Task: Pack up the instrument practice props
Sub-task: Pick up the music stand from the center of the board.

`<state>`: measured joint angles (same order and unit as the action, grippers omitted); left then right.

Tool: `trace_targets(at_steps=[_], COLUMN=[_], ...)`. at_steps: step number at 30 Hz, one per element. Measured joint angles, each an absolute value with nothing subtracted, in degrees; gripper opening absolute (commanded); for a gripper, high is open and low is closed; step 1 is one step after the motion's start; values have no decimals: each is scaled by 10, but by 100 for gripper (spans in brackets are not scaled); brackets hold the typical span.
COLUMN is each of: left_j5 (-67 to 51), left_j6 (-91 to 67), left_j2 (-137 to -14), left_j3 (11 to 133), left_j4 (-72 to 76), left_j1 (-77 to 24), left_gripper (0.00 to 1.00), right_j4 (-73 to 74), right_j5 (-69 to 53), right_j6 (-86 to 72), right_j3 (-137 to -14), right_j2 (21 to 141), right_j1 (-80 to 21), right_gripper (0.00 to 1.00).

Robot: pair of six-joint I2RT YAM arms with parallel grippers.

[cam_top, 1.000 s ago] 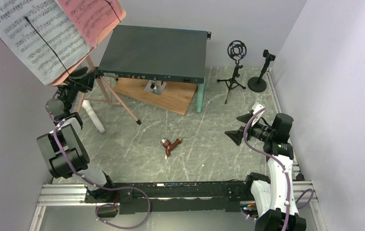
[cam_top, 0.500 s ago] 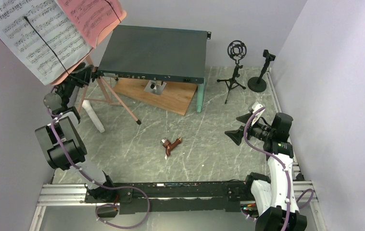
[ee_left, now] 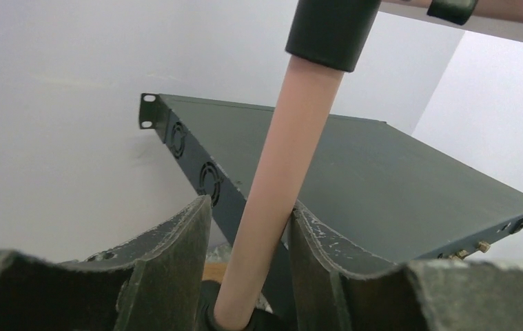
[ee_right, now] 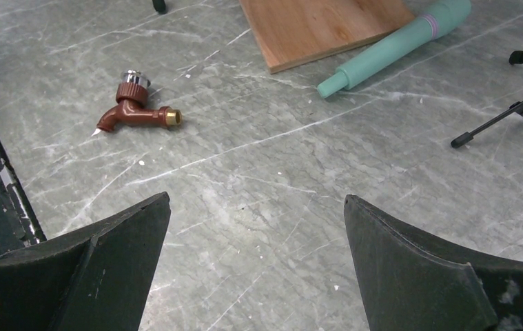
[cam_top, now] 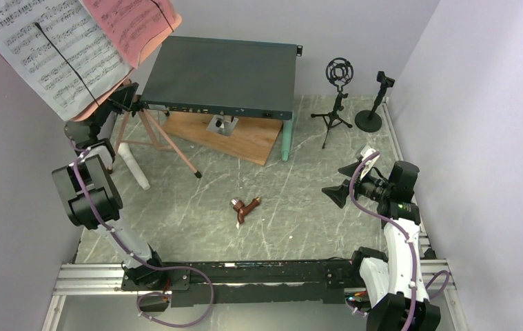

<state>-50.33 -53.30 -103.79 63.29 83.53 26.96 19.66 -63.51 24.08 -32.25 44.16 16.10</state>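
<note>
left gripper point(ee_left: 250, 207) narrowed, two black mic mounts point(cam_top: 339, 72) point(cam_top: 382, 83)

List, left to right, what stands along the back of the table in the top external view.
White sheet-music page → red sheet-music page → dark grey flat box → black shock mount on tripod → black mic mount on round base.

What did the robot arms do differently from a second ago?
The left end effector reached farther back to the pink stand pole and its jaws narrowed around it, a gap still showing on one side. The right end effector stayed wide open in place. The sheet music, mic mounts and the brown piece look unmoved.
</note>
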Motion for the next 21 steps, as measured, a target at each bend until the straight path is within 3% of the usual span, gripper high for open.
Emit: trace_targets(at_steps=[3,8,9,21], left_j5=[-508,-526,-531,-540], left_j6=[-535,-512,-503,-412], left_j2=[-1048,-1055,-1057,-989], left_j3=[653,666,669,628], left_j4=[835,846,851,774], left_j1=[258,251,252,268], left_gripper=[41,3,0,0], right_j4=[197,197,197,197], right_j5=[-635,-635,-635,-635], right_j6=[241,241,241,241], right_j3=[-322,-322,-322,-322], right_j2=[443,443,443,446], right_j1=[161,161,161,161], right_gripper=[99,99,99,99])
